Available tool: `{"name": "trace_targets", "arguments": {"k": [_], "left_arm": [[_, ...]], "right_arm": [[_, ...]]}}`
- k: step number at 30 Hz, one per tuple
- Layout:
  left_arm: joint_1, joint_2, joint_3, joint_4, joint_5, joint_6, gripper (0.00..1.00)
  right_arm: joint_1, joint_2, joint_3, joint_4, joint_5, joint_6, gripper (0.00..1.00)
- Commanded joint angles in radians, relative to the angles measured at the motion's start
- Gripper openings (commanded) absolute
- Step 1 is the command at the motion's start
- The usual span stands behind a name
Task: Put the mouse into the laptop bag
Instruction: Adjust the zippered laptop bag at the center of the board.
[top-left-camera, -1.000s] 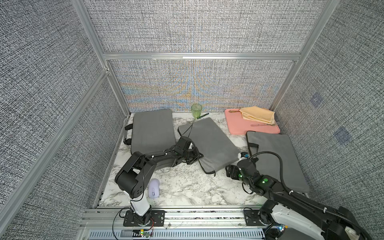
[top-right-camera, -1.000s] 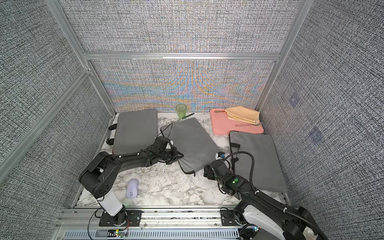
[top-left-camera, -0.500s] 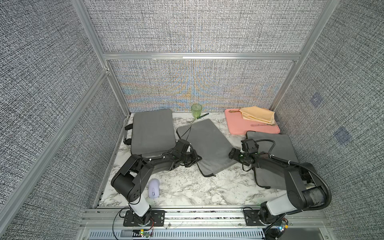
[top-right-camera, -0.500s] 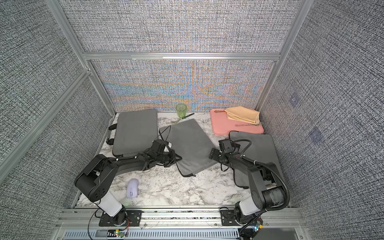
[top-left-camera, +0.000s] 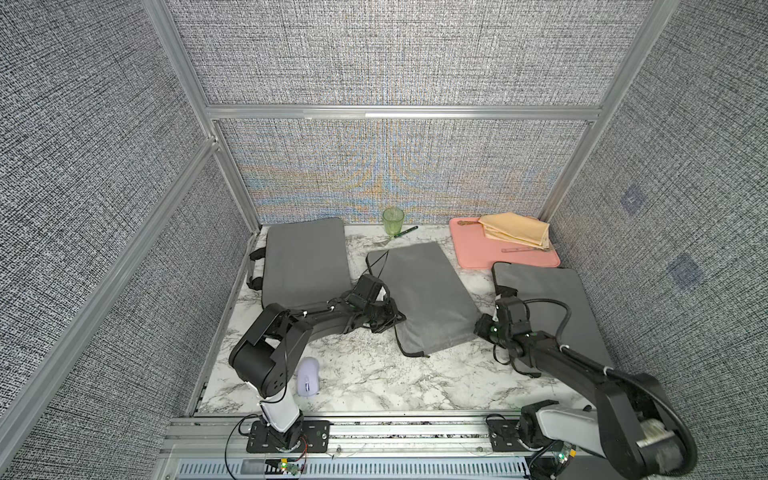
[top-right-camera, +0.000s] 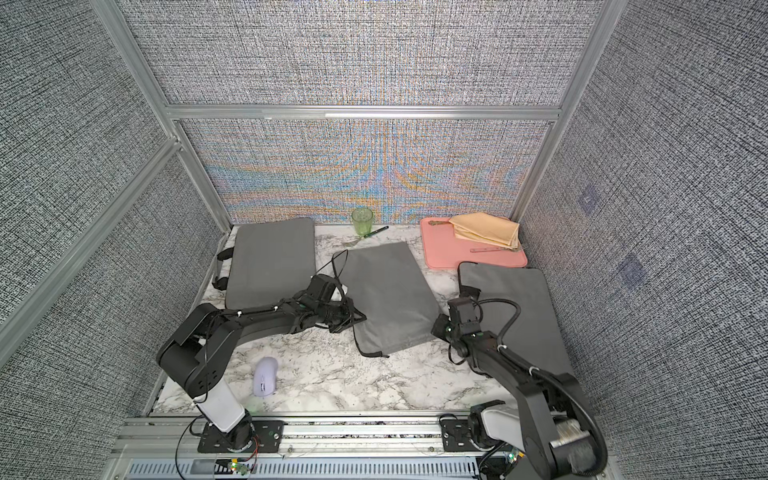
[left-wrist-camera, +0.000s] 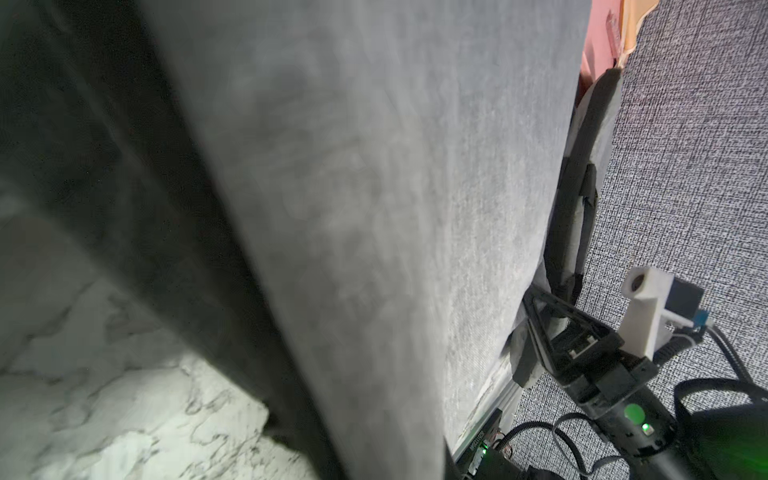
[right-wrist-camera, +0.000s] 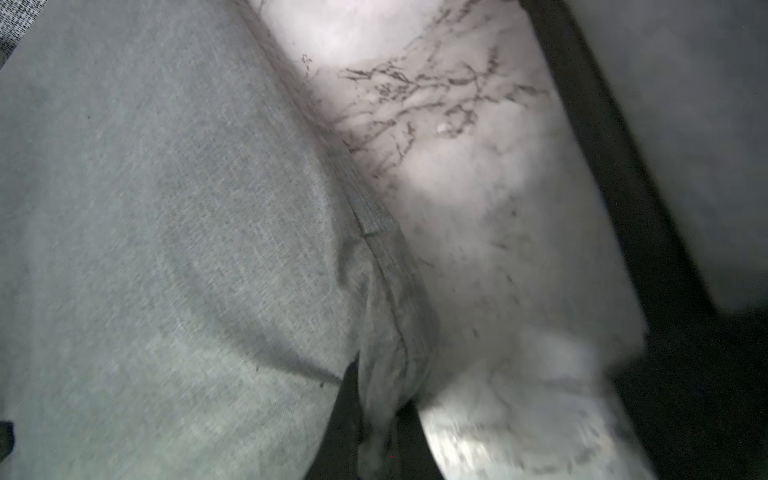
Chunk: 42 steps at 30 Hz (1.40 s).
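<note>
The mouse (top-left-camera: 308, 377) (top-right-camera: 265, 377), pale lilac, lies flat on the bench (top-left-camera: 374, 374) close to its front edge, just beside the left arm's base (top-left-camera: 277, 415). Its long axis runs roughly front to back, the nose pointing toward the bench's front edge. Nothing touches it.

The laptop bag (top-left-camera: 424, 299) (top-right-camera: 386, 297), the middle grey sleeve, lies skewed on the bench farther back, its near end toward the mouse but well apart from it. Both arms are at that near end. The right jaws are closed on a fold of the bag's fabric at its right near corner; the right wrist view shows the cloth pinched between the dark fingers (right-wrist-camera: 345, 415). The left jaws are closed at the bag's left edge, where the left wrist view shows the grey panel (left-wrist-camera: 374, 208) filling most of the frame, so I cannot tell whether fabric is caught between them.

From either pair of jaws the mouse lies toward the front-left of the bench. The left arm (top-left-camera: 316, 322) is the nearer one, though it would probably have to fold back tightly toward its own base. A grasp across the mouse's narrow sides looks most sensible.
</note>
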Motion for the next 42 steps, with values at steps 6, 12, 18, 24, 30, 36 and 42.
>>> {"name": "trace_targets", "arguments": {"k": [6, 12, 18, 24, 30, 36, 42], "left_arm": [[0.000, 0.106, 0.115, 0.023, -0.026, 0.012, 0.00], [0.021, 0.138, 0.182, -0.043, -0.100, 0.034, 0.00], [0.059, 0.234, 0.302, -0.132, -0.106, 0.054, 0.00], [0.060, 0.083, 0.160, -0.115, -0.166, 0.026, 0.00], [0.013, -0.088, 0.044, -0.121, -0.164, 0.040, 0.00], [-0.065, -0.031, 0.043, -0.085, -0.143, 0.033, 0.00], [-0.135, 0.076, 0.130, -0.058, -0.129, 0.030, 0.00]], "right_arm": [[0.019, -0.221, -0.091, -0.179, -0.063, 0.018, 0.00], [0.020, -0.025, -0.046, -0.047, -0.117, 0.005, 0.00], [0.035, 0.121, 0.014, 0.063, -0.132, 0.028, 0.00], [0.115, 0.014, 0.026, -0.083, -0.076, 0.026, 0.00], [0.263, -0.247, -0.010, -0.333, 0.042, 0.089, 0.00], [0.313, -0.480, -0.036, -0.516, 0.089, 0.125, 0.18], [0.314, -0.594, 0.000, -0.606, 0.164, 0.119, 0.54]]}}
